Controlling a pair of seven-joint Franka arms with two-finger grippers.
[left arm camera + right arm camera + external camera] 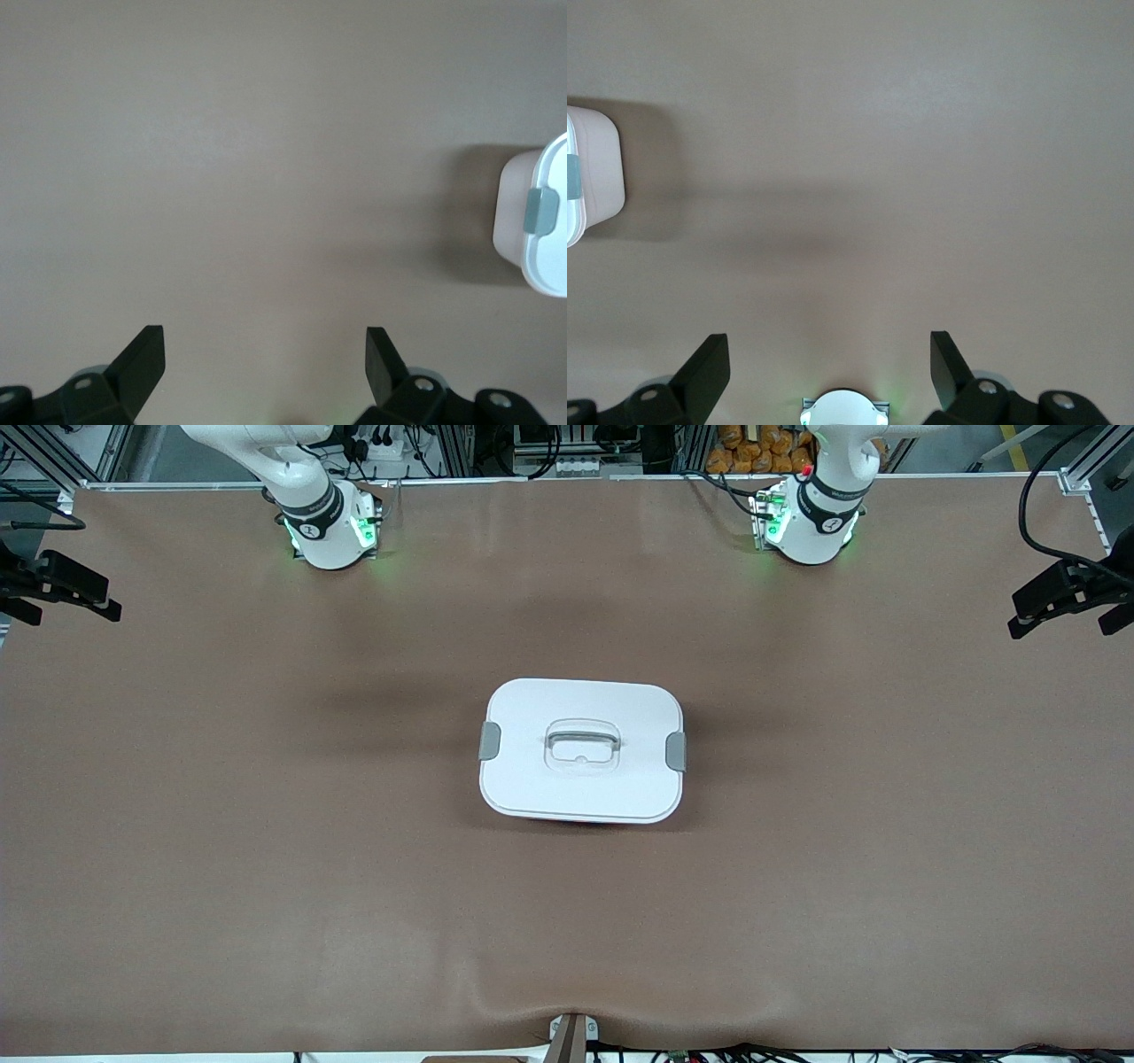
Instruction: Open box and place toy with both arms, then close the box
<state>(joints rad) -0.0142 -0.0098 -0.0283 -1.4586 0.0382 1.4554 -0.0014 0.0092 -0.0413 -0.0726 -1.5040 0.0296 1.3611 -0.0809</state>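
Sitting mid-table on the brown cloth-covered surface (266, 824), well away from every edge, the rounded translucent pink plastic box with its white clipped lid (582, 749) is shut, while the left gripper (264, 363) and right gripper (829, 365) hang spread wide over bare cloth beside it, holding nothing.

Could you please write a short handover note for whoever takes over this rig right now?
Left gripper: open, empty, up over bare table toward the left arm's end.
Right gripper: open, empty, up over bare table toward the right arm's end.
Box: mid-table, white lid on, grey side clips against the lid's ends, handle lying in its recess.
Toy: not visible in any view; the lid hides whatever is inside.
Done: the box looks closed; whether the toy is already in it cannot be told.
Left: check for the toy before doing anything else.
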